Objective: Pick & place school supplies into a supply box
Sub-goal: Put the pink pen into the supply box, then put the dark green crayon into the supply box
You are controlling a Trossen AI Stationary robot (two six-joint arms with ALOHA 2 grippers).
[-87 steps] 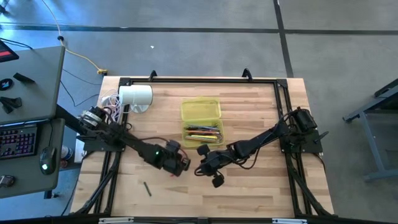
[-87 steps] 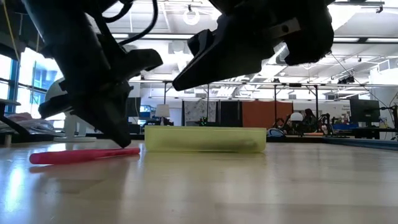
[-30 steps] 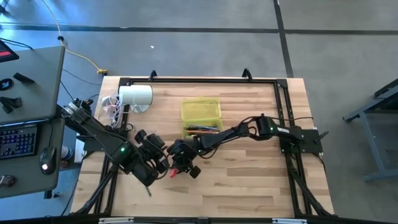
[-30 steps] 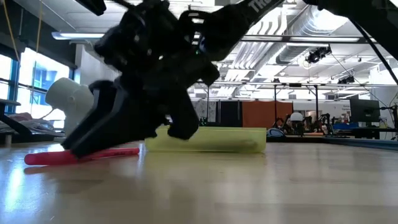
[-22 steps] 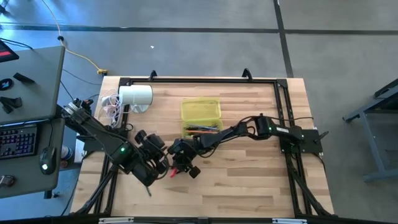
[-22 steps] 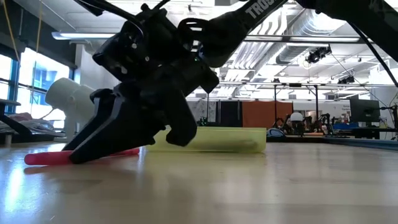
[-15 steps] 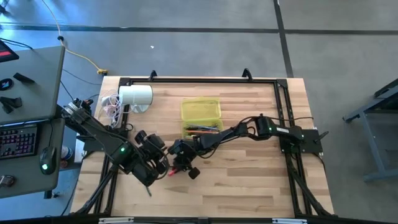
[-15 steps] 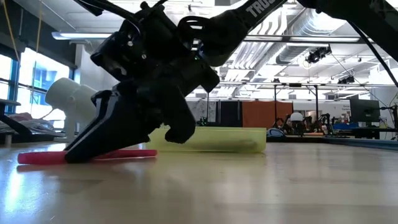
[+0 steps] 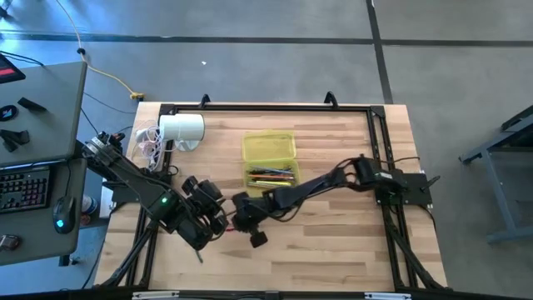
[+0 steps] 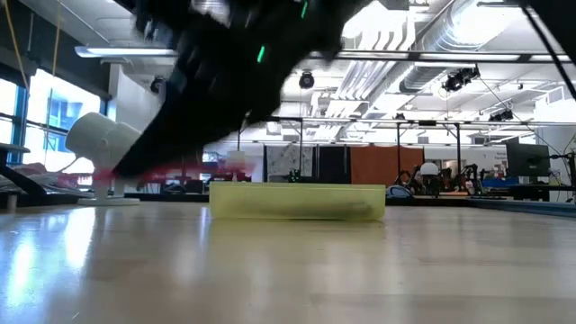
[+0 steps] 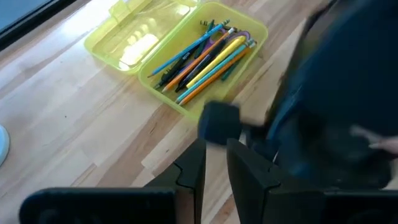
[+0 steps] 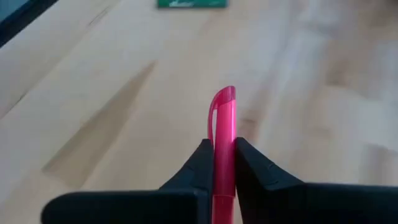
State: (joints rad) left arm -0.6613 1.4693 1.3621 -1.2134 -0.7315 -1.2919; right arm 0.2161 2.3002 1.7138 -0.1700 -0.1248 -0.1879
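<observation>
The yellow-green supply box (image 9: 269,148) lies open at mid-table, with several coloured pens (image 11: 205,57) in its near half; the low view shows it as a flat box (image 10: 297,200). My right gripper (image 12: 222,148) reaches in from the right to a spot near and left of the box (image 9: 243,218), shut on a pink pen (image 12: 222,115). My left gripper (image 11: 215,163) sits just left of it (image 9: 213,218), holding nothing, with a narrow gap between its fingers. A dark pen (image 9: 197,252) lies flat near the table's near edge. My right gripper pinches the pink pen between its two fingers. The pen lies along the fingers, and its clip end (image 12: 225,96) sticks out past the fingertips. In the low view the pen shows as a pink streak (image 10: 148,173) lifted clear of the table, roughly level.
A white cylinder (image 9: 181,129) with cables stands at the far left, also seen in the low view (image 10: 99,144). The right arm (image 11: 336,112) fills much of the left wrist view, close to my left gripper. Bare wood lies right of the box and along the near edge.
The right gripper has risen, taking the pink pen with it. Half a second ago the pen lay flat on the table under the fingers; now it is clear of the wood. Before the lift, the pen had slid a little along the table.
</observation>
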